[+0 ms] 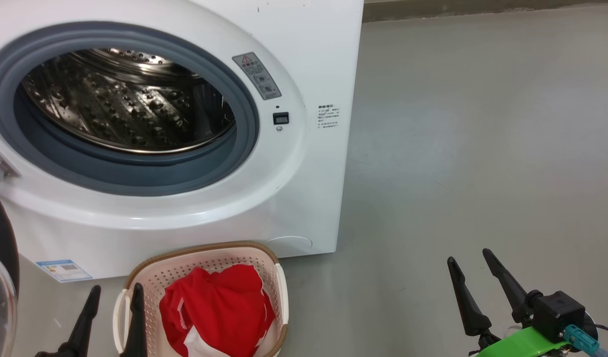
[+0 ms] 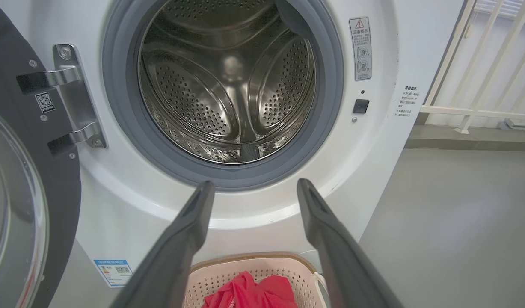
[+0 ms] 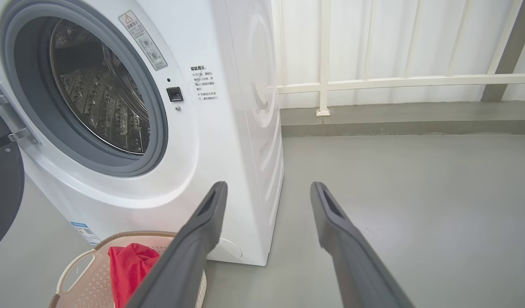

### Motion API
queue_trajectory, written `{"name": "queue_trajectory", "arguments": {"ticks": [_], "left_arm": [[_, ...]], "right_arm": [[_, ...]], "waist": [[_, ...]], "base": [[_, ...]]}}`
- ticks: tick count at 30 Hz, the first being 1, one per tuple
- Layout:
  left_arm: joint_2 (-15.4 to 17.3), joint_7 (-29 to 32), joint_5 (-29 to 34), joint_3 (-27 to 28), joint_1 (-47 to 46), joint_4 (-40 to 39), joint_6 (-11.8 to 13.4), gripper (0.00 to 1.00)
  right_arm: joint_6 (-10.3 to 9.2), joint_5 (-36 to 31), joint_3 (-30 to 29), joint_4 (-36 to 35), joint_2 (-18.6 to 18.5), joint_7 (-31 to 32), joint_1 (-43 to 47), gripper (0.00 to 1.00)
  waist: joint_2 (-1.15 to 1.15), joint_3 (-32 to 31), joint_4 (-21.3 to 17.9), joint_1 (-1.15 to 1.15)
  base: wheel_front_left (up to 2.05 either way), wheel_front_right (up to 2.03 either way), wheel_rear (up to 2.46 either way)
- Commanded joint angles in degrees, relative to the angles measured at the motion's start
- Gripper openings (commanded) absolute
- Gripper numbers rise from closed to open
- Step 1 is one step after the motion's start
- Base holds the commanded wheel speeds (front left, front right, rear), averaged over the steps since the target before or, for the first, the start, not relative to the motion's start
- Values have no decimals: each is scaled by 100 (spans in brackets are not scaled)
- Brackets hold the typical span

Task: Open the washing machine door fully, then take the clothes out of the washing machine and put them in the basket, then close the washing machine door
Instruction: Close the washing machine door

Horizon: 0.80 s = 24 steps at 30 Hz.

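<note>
Red clothes (image 1: 217,307) lie in the basket (image 1: 180,265), which stands on the floor just before the washing machine (image 1: 308,49). The drum (image 2: 228,85) appears empty. The washing machine door (image 2: 14,192) stands open and is cut off at the frame edge; closing it is the step left. The left gripper (image 1: 116,287) and right gripper (image 1: 468,255) have their jaws spread and hold nothing. The garment count cannot be told.

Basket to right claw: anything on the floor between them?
Nothing. In the head view, the stretch from the basket across to the right claw is bare grey floor. The claw is open.
</note>
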Motion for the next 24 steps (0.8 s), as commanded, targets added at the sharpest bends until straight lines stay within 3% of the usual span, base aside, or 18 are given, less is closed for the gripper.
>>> {"name": "queue_trajectory", "arguments": {"ticks": [1,24], "left_arm": [[51,-30,67,193,-126,-165,-31,100],[55,-30,119,170,-72,-135,-31,100]], "right_arm": [[35,25,90,-155,-78,-36,-83,100],[35,23,116,-159,-81,-36,-44,100]], "waist": [[0,7,3,0],[0,-37,39,0]], "base": [[-29,29,0],[-80,80,0]]}}
